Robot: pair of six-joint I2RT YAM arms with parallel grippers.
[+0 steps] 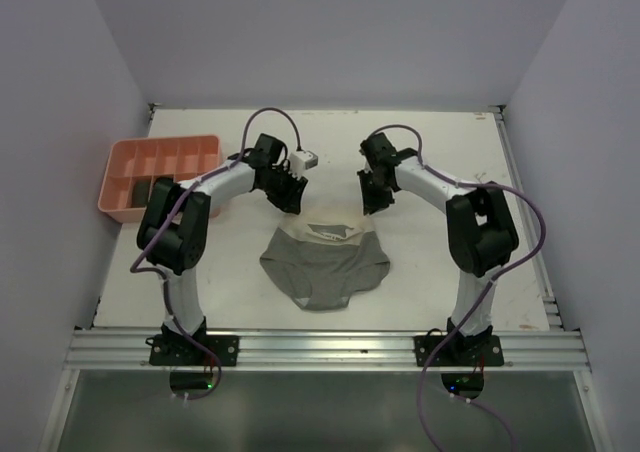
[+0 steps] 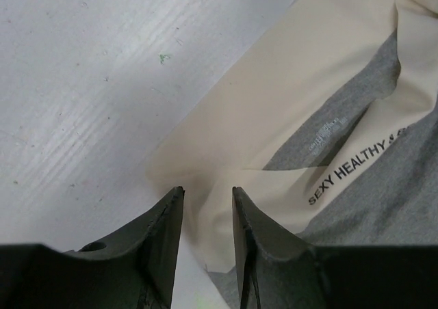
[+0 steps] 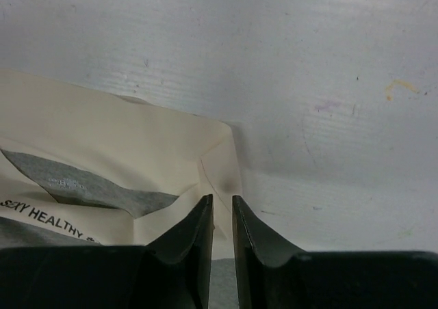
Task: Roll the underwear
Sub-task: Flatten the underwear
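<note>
One piece of underwear, grey with a cream waistband, lies flat in the middle of the table, waistband at the far side. My left gripper is at the waistband's far left corner. In the left wrist view its jaws stand a little apart, straddling the cream edge. My right gripper is at the far right corner. In the right wrist view its jaws are nearly together, with a fold of the cream waistband below them.
A pink compartment tray stands at the far left, with dark rolled pieces in its near compartments. White walls close in the table on three sides. A metal rail runs along the near edge.
</note>
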